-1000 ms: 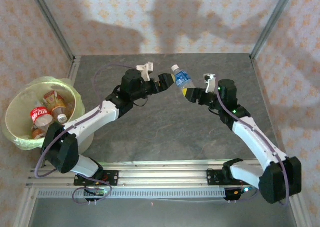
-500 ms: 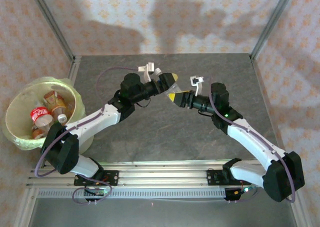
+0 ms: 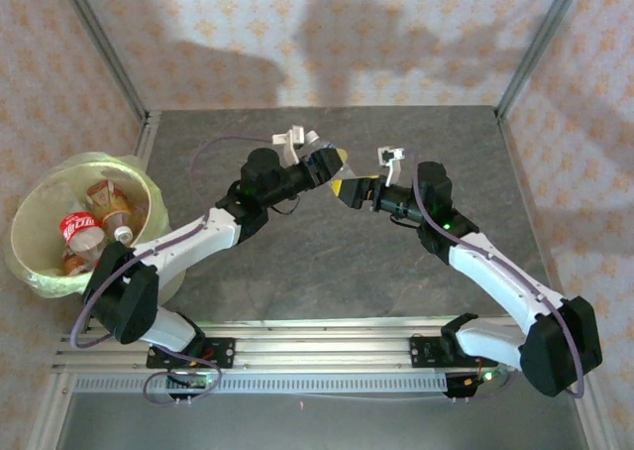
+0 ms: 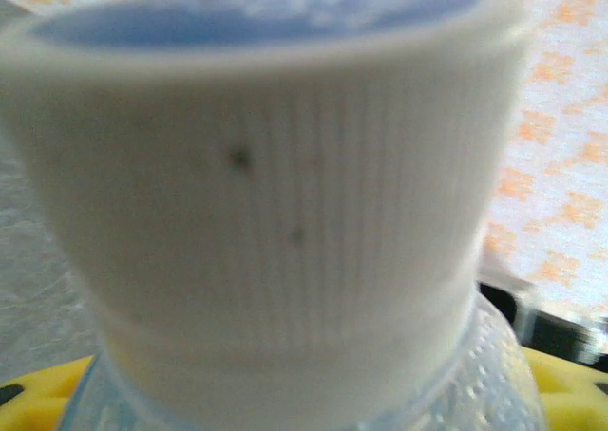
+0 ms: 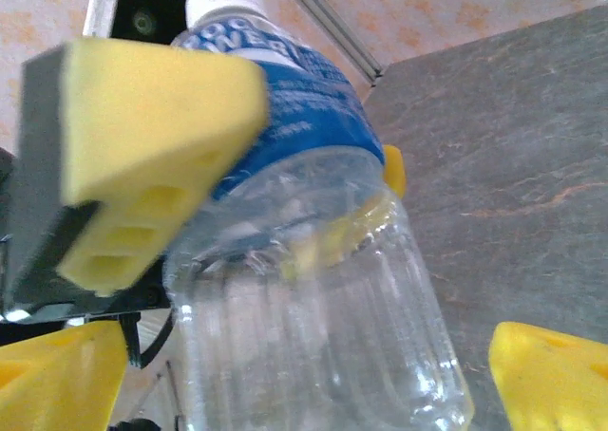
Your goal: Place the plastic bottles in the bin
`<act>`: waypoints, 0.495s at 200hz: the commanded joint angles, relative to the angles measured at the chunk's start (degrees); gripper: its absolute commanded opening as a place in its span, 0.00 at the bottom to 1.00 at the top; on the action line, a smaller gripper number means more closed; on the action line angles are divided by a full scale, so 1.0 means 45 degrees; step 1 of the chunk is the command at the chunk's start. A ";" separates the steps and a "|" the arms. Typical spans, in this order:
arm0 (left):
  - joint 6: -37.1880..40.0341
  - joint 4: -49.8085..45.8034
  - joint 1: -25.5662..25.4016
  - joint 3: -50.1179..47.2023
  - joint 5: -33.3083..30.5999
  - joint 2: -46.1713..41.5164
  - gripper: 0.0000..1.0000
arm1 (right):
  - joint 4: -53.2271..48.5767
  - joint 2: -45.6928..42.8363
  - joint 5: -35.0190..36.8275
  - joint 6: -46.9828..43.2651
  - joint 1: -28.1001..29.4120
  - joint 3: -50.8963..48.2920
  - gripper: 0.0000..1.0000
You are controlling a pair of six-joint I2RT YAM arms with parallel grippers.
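Observation:
A clear plastic bottle (image 5: 313,260) with a blue label and a white cap (image 4: 266,184) hangs in the air above the middle of the table. My left gripper (image 3: 333,163) is shut on it, and its yellow pads (image 5: 161,118) press both sides at the label. My right gripper (image 5: 304,379) stands open around the bottle's lower body, its yellow fingertips (image 5: 556,374) apart from the plastic. The two grippers meet tip to tip in the top external view, the right gripper (image 3: 353,188) just right of the left. The bin (image 3: 40,272), lined with a yellow-green bag, stands at the far left and holds several bottles (image 3: 81,228).
The dark grey tabletop (image 3: 327,262) lies under both arms. Metal frame posts (image 3: 104,49) and patterned walls close the back and sides. A rail (image 3: 317,336) carrying the arm bases runs along the near edge.
The right arm carried the bottle leftward to the left gripper. The left jaws closed on the bottle, and the right jaws opened off it.

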 commanded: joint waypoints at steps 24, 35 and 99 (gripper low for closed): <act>0.1893 -0.3548 -0.0077 0.0690 -0.2011 -0.1154 0.54 | -0.3338 -0.1333 0.1566 -0.2451 0.0070 0.0893 0.99; 0.2090 -0.3820 -0.0076 0.0690 -0.2230 -0.1331 0.52 | -0.3577 -0.1589 0.1961 -0.2656 0.0074 0.0852 0.99; 0.3276 -0.6191 0.0059 0.1060 -0.3843 -0.2090 0.46 | -0.5101 -0.2148 0.7804 -0.2578 0.0061 0.1067 0.99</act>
